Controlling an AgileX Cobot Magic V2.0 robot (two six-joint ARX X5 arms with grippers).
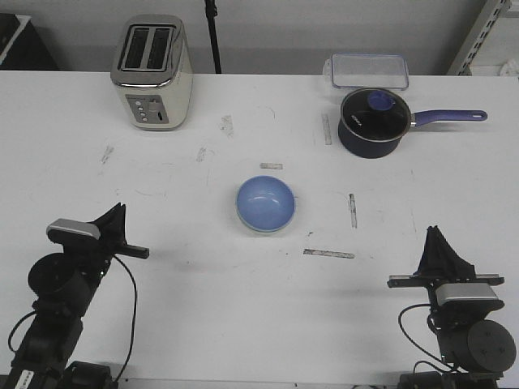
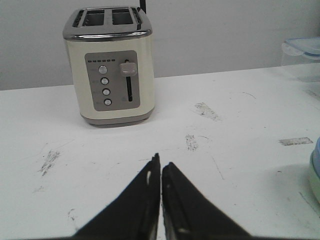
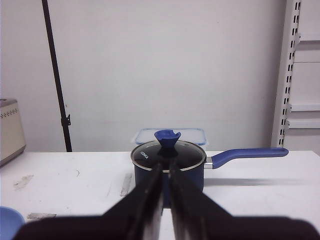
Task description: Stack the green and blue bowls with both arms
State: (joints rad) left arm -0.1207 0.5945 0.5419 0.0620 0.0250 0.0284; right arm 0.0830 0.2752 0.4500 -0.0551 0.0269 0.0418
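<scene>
While the white table [image 1: 243, 324] spreads wide, the toaster [image 1: 152, 71] stands at its far left and the lidded saucepan [image 1: 373, 121] at far right, a clear box [image 1: 369, 70] just behind the pan. Mid-table sits the blue bowl [image 1: 266, 203], nested in the green bowl [image 2: 315, 177], whose pale rim shows beneath it. Both arms are raised near the front edge, well apart from the bowls: left gripper [image 2: 160, 167] and right gripper [image 3: 165, 175] each have fingers pressed together, holding nothing.
</scene>
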